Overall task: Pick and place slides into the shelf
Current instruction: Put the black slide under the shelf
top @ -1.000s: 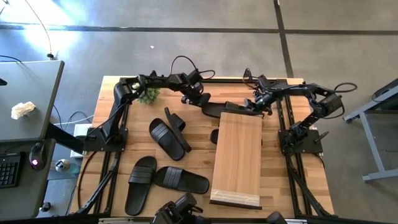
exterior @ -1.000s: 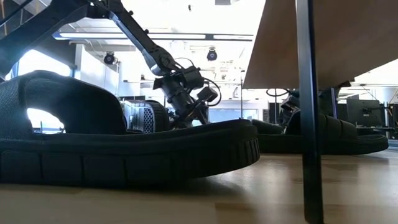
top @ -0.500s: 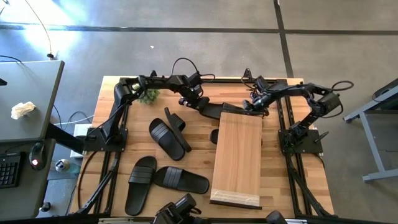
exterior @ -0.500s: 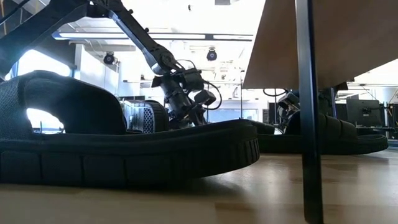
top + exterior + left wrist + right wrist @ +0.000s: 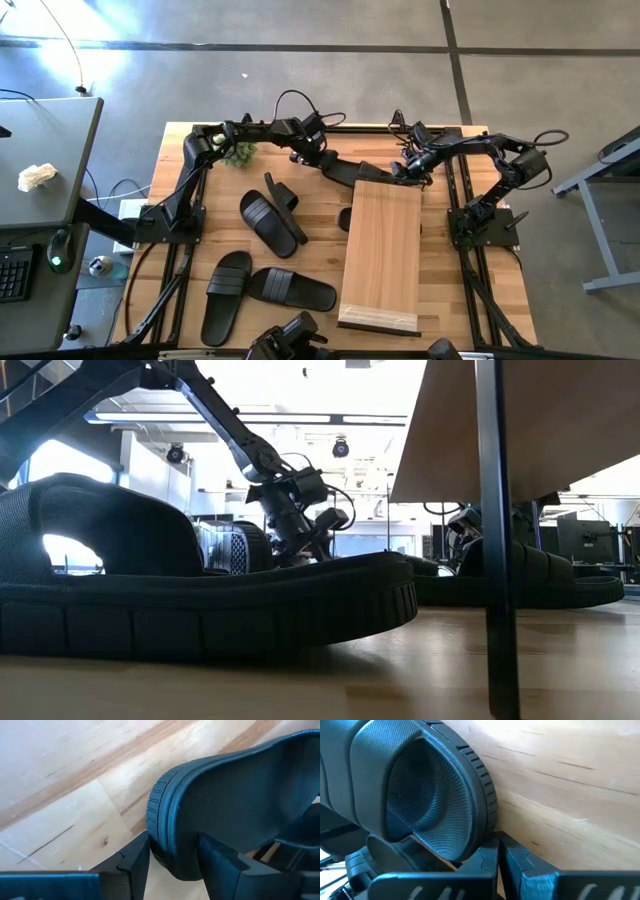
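One black slide (image 5: pixel 358 173) lies between my two grippers on the table, just beyond the far end of the light-wood shelf (image 5: pixel 382 250). My left gripper (image 5: pixel 322 162) is closing on the slide's left end. My right gripper (image 5: pixel 405 174) is shut and sits at the slide's right end. Several other slides rest on the wooden table: one flat on its sole (image 5: pixel 270 222), one on its edge (image 5: pixel 283 192), two near the front (image 5: pixel 226 295) (image 5: pixel 292 288). Another slide (image 5: pixel 345 218) pokes out from under the shelf. My left gripper straddles the rounded end of the sole (image 5: pixel 162 832) across its thickness, one finger (image 5: pixel 131 865) on the underside and one (image 5: pixel 220 865) on the textured footbed. The fingers slant down from the far left. The slide stands tipped on its edge. My right gripper's shut fingertips (image 5: pixel 496 854) lie against the ribbed rim of the sole's other end (image 5: pixel 487 827), coming down at a slant from the right. Nothing is between the fingers.
A small green plant (image 5: pixel 238 153) stands at the far left corner. In the low view a slide (image 5: pixel 200 600) fills the foreground, and the shelf's dark leg (image 5: pixel 497 540) stands at the right. There is bare wood between the slides and the shelf.
Both wrists have rolled a little while staying in place. The slide between them looks about the same from above as before.
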You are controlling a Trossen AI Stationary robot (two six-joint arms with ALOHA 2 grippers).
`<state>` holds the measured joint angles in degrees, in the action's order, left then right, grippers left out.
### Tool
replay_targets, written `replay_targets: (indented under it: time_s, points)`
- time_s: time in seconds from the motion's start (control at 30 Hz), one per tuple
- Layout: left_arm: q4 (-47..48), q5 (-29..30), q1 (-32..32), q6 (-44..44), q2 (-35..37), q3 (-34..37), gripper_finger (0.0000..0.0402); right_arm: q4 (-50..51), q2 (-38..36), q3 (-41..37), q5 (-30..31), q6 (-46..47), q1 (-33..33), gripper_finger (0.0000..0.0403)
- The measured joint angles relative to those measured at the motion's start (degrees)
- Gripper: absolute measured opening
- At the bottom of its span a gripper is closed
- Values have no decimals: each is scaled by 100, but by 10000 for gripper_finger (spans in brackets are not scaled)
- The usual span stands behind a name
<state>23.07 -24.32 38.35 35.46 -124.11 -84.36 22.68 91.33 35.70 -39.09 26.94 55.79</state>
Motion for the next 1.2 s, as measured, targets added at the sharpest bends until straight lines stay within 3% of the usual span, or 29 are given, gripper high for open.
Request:
replay_targets:
  time_s: [0.13,0.37,0.6,0.87,1.2]
  points:
    - [-6,-47,0,14,-2,0,116,19,-2,0,13,-26,2,0]
    - [-64,-205,4,37,4,0,35,56,-4,0,83,-44,2,0]
    - [-50,-208,4,97,47,0,34,58,-9,1,160,-34,2,0]
    - [-87,330,15,50,553,-11,33,152,-110,24,477,-22,15,0]
    - [-217,1109,15,-52,918,-13,30,221,-1253,35,1321,144,20,0]
